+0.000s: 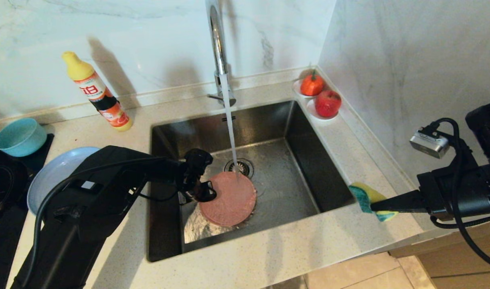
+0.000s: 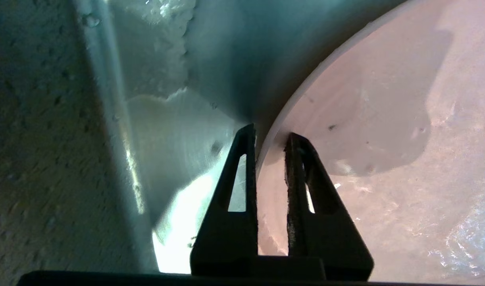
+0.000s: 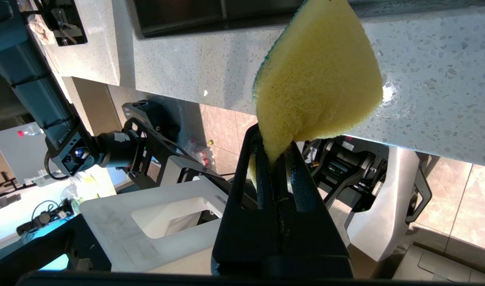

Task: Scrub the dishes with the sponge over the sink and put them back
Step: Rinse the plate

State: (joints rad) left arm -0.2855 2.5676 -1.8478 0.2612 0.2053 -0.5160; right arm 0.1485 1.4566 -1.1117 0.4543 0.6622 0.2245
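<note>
1. Pink round shallow plate [image 1: 229, 198] clamped at its rim by left gripper [image 2: 269, 137], under tap stream inside steel sink [image 1: 301, 132].
2. Right gripper [image 3: 277, 153] pinches yellow-green sponge [image 1: 371, 200] over sink's right counter edge, well apart; sponge lies right of plate.

Wet pink plate [image 1: 228, 198] in sink [image 1: 301, 184]

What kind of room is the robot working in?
Most likely a home kitchen. There is a steel sink with water running from a tall tap, a bottle of dish soap on the speckled stone counter, and plates and a bowl nearby.
</note>
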